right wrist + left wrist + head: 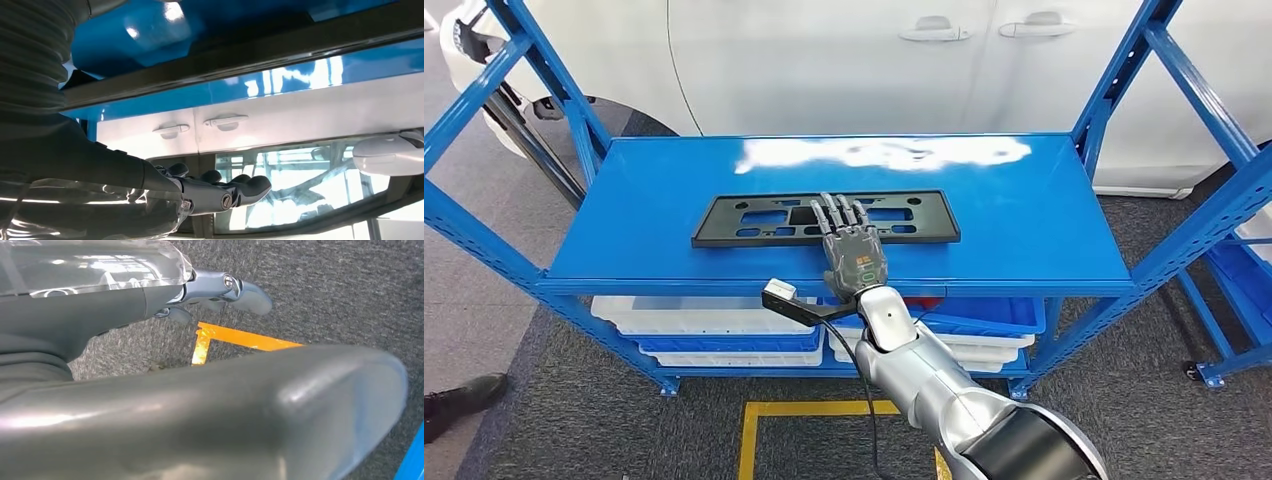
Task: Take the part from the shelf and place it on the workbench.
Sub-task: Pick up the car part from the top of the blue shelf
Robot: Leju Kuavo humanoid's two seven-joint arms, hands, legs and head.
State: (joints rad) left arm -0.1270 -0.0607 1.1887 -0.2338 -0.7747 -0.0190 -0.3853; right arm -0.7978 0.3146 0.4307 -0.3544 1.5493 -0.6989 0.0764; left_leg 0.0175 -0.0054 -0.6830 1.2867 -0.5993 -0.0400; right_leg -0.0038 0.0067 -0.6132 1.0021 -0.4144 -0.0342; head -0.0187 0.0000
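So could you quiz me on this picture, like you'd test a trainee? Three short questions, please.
1. True or false: the right hand is stretched out over the black part lying on the blue shelf.
2. What stands behind the shelf? A) a white car B) a brick wall C) a forklift
3. Fill in: the stacked bins under the top shelf are white and ____.

Key
1. True; the fingers reach flat across the part's near edge, and the part lies flat, not lifted.
2. A; its door handles show.
3. Blue.
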